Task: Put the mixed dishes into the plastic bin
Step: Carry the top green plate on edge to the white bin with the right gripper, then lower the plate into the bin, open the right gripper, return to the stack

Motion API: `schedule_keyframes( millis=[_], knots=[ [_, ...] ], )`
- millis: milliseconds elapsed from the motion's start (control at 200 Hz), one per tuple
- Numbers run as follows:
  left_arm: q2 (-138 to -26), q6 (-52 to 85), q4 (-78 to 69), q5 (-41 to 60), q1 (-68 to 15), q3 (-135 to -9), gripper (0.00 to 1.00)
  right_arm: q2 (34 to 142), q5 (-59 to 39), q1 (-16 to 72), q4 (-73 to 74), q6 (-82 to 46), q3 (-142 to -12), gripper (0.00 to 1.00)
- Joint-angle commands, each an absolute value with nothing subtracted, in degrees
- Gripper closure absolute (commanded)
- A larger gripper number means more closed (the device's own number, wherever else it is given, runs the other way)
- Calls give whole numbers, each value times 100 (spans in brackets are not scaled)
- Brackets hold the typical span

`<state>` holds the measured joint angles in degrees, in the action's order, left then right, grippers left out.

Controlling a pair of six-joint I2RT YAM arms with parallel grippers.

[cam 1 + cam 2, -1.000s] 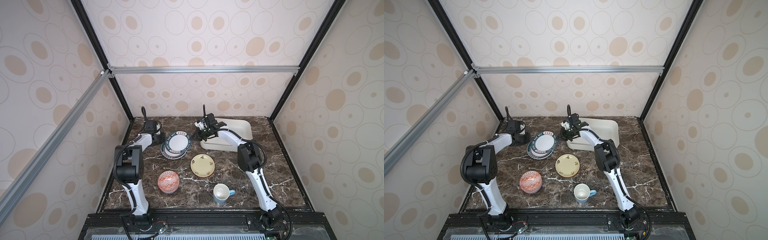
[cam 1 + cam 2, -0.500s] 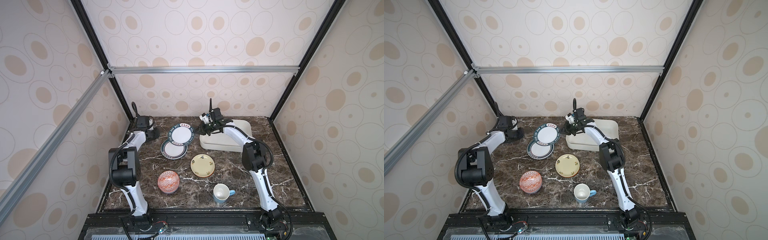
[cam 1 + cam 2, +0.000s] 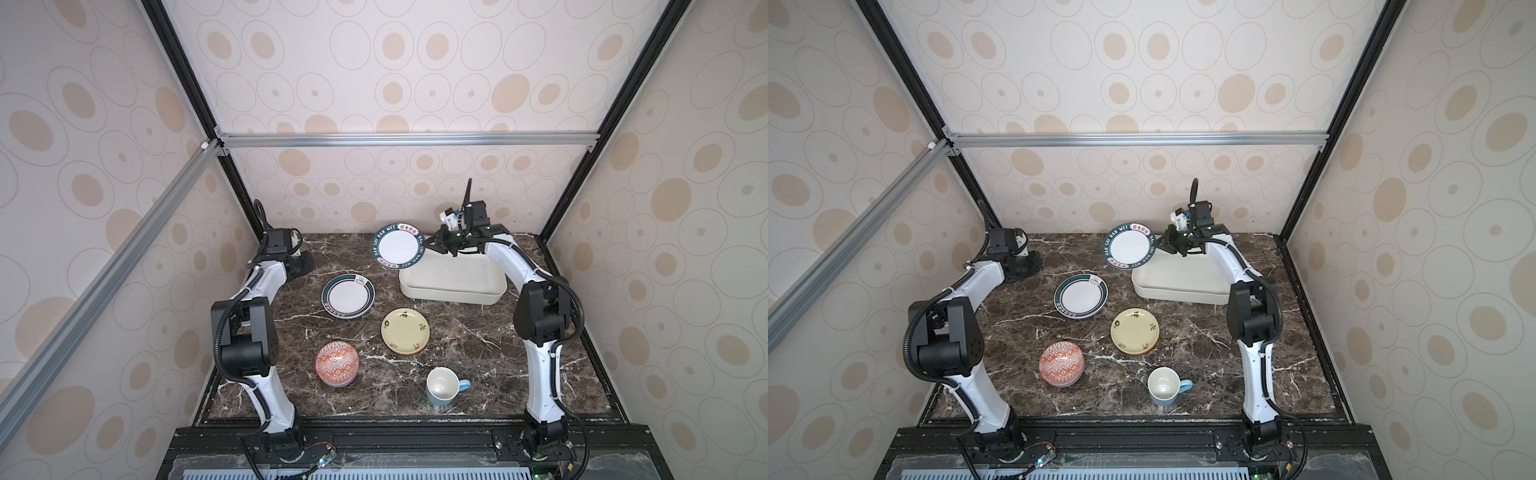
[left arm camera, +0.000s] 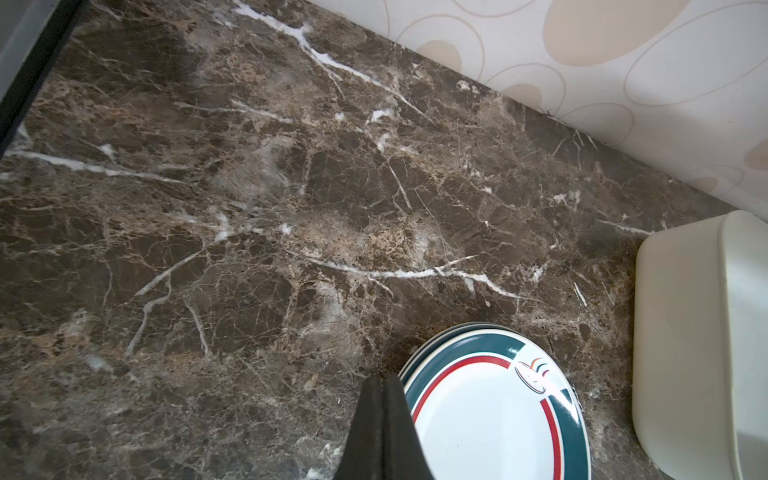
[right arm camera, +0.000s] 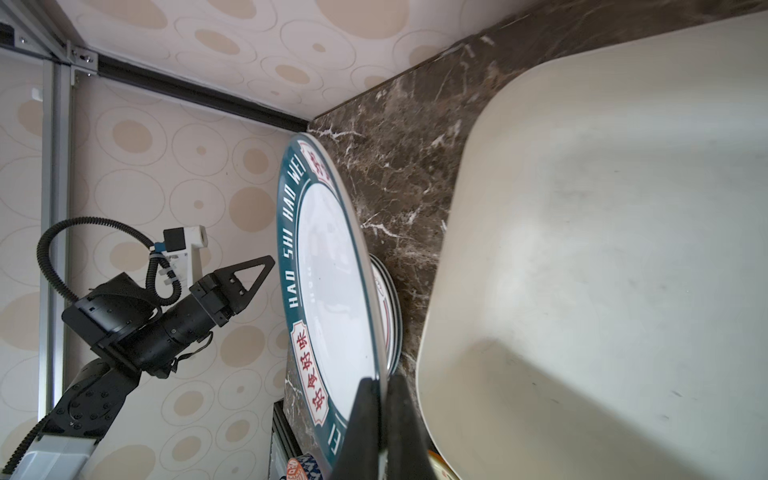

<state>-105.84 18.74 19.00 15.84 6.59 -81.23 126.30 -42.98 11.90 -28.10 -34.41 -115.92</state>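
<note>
Pinching lettered plate (image 3: 397, 249) near bin (image 3: 453, 296) corner, right end effector (image 3: 429, 245); left end effector (image 3: 306, 266) closed, empty.

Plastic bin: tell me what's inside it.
Only bare floor shows inside the plastic bin. In both top views the lettered plate, in the right gripper, hides its far left corner.
</note>
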Motion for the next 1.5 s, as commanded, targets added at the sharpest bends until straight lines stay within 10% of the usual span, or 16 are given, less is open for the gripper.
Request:
schedule_keyframes(
  millis=[0, 1345, 1495],
  knots=[
    [-10401, 1993, 1961, 1696, 653, -8175, 98, 12133, -4328, 913, -2718, -3228, -11234, 100],
    [-10446, 1888, 2013, 2840, -1054, -8551, 86, 12910, -4110, 385, -2094, -3107, -9765, 100],
    [-10326, 1775, 2103, 2725, -950, -8372, 83, 12931, -3910, 394, -2513, -2853, -9947, 80]
  ],
)
